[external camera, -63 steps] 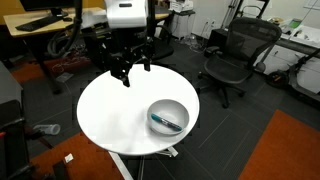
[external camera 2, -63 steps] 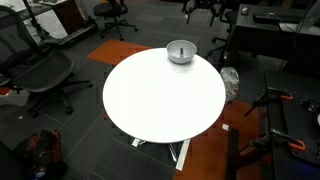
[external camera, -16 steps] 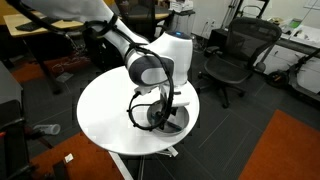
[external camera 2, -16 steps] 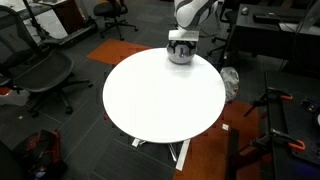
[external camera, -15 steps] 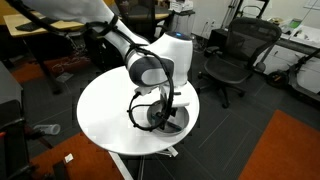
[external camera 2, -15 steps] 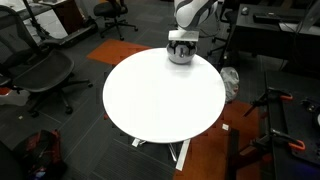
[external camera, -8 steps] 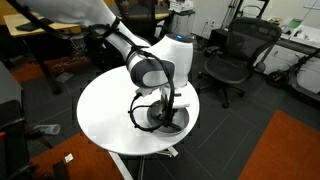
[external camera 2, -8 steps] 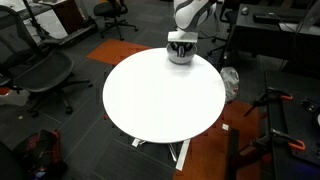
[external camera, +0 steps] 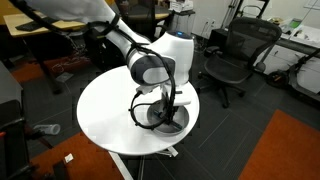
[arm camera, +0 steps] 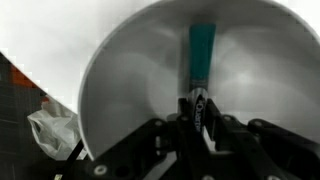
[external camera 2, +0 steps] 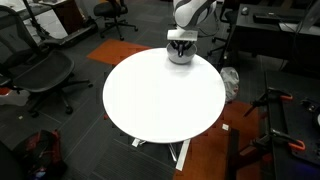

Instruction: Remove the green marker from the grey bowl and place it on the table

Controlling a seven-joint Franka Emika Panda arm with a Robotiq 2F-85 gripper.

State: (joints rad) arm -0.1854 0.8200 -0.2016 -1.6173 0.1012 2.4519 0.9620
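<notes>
In the wrist view the green marker (arm camera: 201,62) lies inside the grey bowl (arm camera: 120,70), its teal end pointing away and its middle between my fingers. My gripper (arm camera: 198,112) is shut on the marker's middle. In both exterior views the arm reaches straight down into the bowl (external camera: 176,126) (external camera 2: 180,55), which stands near the edge of the round white table (external camera: 105,110) (external camera 2: 160,95). The gripper (external camera: 166,114) (external camera 2: 180,45) hides the marker there.
Black office chairs (external camera: 232,55) (external camera 2: 35,70) stand around the table. A wooden desk (external camera: 40,25) is behind the arm. A crumpled plastic bag (arm camera: 50,128) lies on the floor beside the table. Orange carpet (external camera: 290,150) borders the dark floor.
The gripper has closed on the marker while the arm stayed down in the bowl. Earlier still, the arm came from above the table's far side to the bowl.
</notes>
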